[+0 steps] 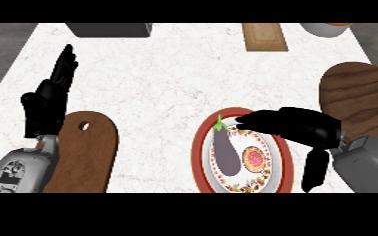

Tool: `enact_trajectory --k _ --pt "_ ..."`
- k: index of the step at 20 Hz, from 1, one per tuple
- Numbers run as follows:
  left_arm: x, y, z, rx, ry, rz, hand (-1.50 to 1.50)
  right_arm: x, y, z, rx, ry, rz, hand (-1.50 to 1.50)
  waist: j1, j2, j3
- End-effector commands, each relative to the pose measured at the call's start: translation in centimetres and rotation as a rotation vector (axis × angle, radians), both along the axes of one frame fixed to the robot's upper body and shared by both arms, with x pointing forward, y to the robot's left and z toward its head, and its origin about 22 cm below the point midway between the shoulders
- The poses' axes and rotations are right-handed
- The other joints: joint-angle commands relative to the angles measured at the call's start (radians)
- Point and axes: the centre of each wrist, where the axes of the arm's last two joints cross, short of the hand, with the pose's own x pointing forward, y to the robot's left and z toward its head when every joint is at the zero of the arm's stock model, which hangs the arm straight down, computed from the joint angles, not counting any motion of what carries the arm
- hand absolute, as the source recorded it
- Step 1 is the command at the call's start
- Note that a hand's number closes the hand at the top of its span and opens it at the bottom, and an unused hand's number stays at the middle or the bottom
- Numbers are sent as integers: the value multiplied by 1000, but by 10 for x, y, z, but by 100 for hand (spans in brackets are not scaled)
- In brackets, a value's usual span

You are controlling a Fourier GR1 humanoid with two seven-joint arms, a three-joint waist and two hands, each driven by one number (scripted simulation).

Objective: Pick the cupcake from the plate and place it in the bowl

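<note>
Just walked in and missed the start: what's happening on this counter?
The robot's right hand reaches over the red-rimmed plate, fingers held out above its upper edge, holding nothing. On the plate lie an eggplant and a cupcake, untouched. The left hand rests open at the left, beside a wooden cutting board.

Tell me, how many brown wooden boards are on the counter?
3 for sure. One wooden board with a hole lies at the lower left beside the left hand. A darker one lies at the right edge, behind the right hand, partly cut off. A lighter one lies at the top.
</note>
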Motion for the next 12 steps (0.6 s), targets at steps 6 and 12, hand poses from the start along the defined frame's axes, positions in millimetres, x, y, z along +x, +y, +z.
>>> enact_trajectory --k 6,12 --pt "-14 11 -14 -5 -14 5 0 -6 27 -35 -56 -14 -40 -150 4 1 0" --pt "-8 -12 -8 -4 12 -13 0 6 23 -54 -75 7 -32 -150 3 1 0"
